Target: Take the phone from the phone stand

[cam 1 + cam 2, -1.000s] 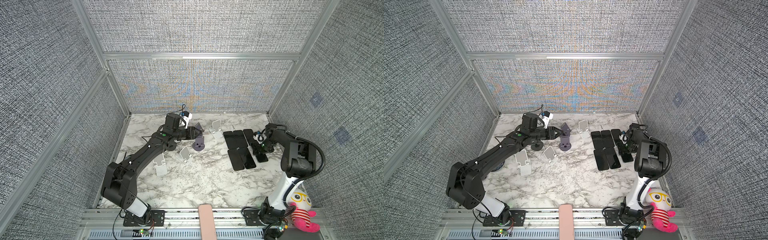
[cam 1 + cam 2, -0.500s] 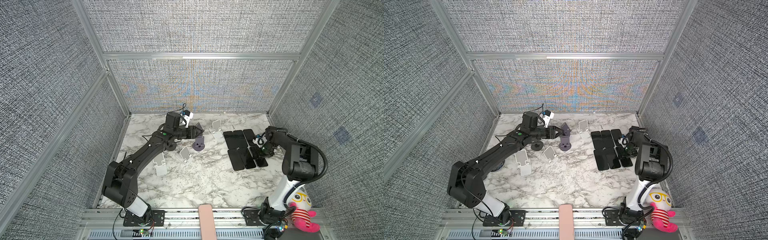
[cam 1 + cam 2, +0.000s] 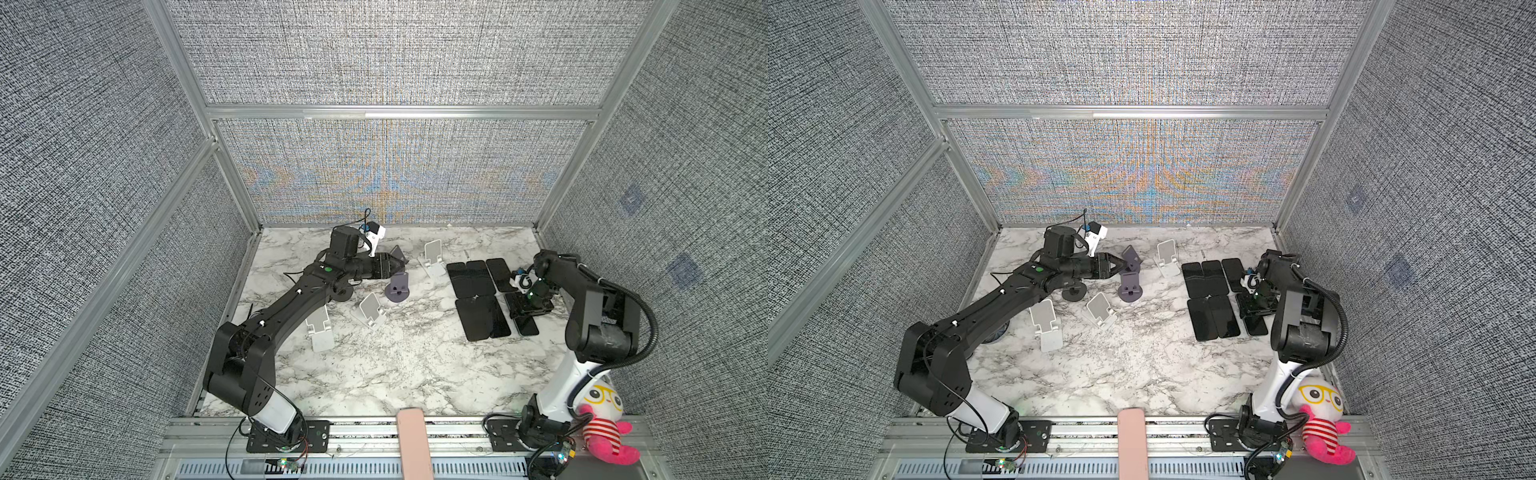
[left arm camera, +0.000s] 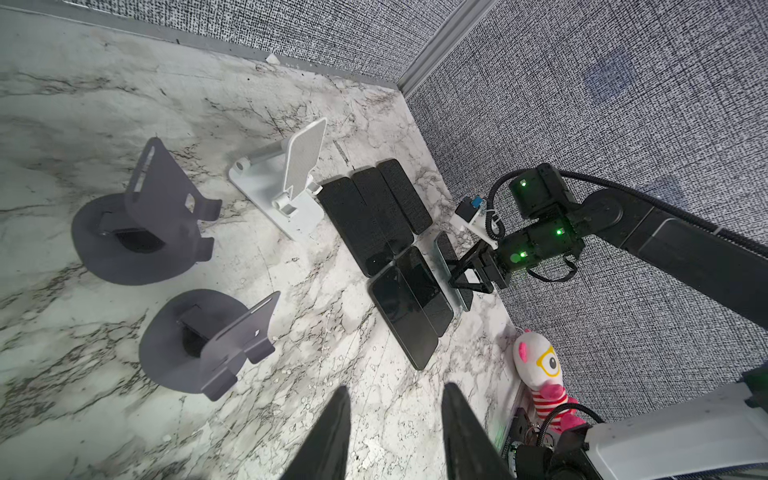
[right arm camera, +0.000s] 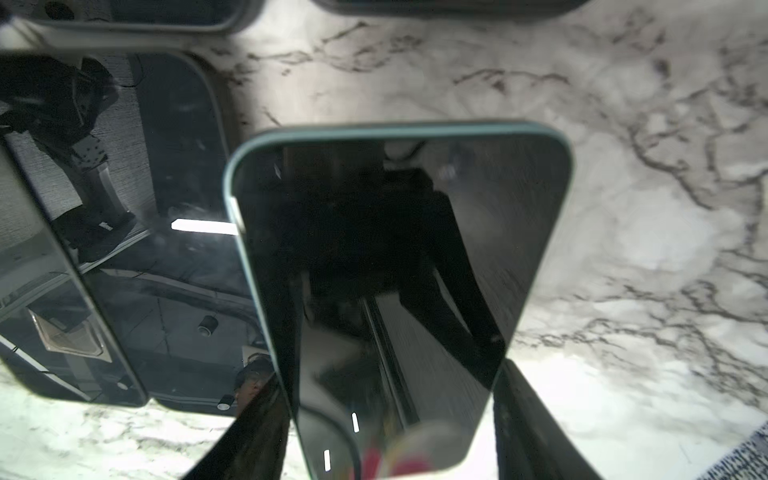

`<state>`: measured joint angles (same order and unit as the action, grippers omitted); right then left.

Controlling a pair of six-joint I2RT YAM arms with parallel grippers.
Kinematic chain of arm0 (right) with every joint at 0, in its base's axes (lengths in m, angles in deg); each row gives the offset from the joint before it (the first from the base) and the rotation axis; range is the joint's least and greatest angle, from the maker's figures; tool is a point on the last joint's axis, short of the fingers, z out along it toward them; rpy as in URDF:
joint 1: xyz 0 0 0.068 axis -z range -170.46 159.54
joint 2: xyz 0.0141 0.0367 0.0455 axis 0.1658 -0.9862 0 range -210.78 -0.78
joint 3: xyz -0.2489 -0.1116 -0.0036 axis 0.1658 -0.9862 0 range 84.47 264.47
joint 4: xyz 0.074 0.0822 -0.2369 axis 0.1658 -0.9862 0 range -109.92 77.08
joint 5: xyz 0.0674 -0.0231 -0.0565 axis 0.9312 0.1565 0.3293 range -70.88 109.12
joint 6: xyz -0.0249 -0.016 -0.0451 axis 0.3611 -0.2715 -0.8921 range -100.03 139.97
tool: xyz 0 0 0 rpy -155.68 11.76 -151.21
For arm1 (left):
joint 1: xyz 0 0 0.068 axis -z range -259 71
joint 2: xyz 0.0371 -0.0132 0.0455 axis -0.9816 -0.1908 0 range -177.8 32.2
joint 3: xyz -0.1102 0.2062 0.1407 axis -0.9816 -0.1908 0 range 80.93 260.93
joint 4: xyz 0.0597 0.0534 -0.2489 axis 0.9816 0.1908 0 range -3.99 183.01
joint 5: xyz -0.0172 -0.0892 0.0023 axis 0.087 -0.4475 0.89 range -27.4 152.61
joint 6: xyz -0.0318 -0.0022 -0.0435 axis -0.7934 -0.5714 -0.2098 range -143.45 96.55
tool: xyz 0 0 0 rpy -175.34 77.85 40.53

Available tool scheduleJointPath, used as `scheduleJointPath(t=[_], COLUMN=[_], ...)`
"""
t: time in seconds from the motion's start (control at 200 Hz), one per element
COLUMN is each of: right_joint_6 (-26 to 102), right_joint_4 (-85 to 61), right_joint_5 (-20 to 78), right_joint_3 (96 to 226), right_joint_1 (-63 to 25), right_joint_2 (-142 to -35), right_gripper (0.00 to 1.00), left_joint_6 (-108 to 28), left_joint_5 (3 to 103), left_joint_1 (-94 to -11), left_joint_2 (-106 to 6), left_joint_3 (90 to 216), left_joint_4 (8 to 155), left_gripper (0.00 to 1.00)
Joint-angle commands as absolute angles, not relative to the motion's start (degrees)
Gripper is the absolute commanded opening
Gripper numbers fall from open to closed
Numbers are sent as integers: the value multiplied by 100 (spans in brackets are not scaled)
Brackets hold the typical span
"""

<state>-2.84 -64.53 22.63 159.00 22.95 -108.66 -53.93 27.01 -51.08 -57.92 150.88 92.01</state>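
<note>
Phone (image 5: 395, 249): glossy black screen, pale teal rim, pinched across its width by right hand (image 5: 386, 374). Tilted with one long edge raised, low over right side of desk (image 3: 395, 374). Grey round-based phone stands (image 4: 166, 216) and white phone stands (image 4: 291, 187) upright, left of it, well apart.

Glossy phone (image 5: 395, 249) — matt marbled tabletop (image 5: 623, 187)

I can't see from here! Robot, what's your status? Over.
Left hand open, empty. Right hand grips phone, away from stands. Other phones close beside.
</note>
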Motion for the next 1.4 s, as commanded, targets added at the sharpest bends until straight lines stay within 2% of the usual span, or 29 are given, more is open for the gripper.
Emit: scheduleJointPath(t=[0.0,0.325,0.485,0.635,0.75,0.84,0.905,0.97,1.04,1.146,1.266,1.396], right_joint_6=[-272,-114,164,485,784,1288,1394,1393,1479,1492,1431,1389], right_joint_4=[-6546,-6625,-6492,-5755,-5275,-4561,-3842,-3216,-2734,-2030,-1252,-284], right_joint_5=[2266,2407,2671,3257,3223,3064,2679,1841,1358,1291,1313,1306], right_joint_3=[15968,16061,16113,15781,15508,15007,14510,14094,13747,13339,12840,12282], right_joint_1=[2291,2294,2290,2108,1789,1375,941,538,294,151,75,56], right_joint_2=[-10993,-10764,-10158,-9273,-8745,-8409,-8248,-8193,-8212,-8136,-7996,-7942], right_gripper=[63,76,77,78,84,99,99,99,99,99,99,100], left_joint_6=[-5421,-5321,-4970,-4552,-4373,-4212,-4224,-4240,-4178,-4029,-3844,-3361], left_joint_5=[2648,2762,3038,3787,5044,5972,6670,7464,8158,8829,9181,9322], left_joint_1=[-5111,-5123,-5171,-5344,-5529,-5761,-5983,-6085,-6189,-6460,-6900,-7124], left_joint_2=[-5741,-5625,-5444,-4989,-4430,-3973,-3722,-3524,-3348,-3103,-3029,-3419], left_joint_3=[15090,15147,15347,15343,15080,14627,14228,13809,13343,12635,11799,11102], left_joint_4=[9023,9208,9684,10310,10732,10718,10564,10430,10147,9509,8443,6958], left_gripper=[38,40,42,47,59,74,86,97,98,98,98,98])
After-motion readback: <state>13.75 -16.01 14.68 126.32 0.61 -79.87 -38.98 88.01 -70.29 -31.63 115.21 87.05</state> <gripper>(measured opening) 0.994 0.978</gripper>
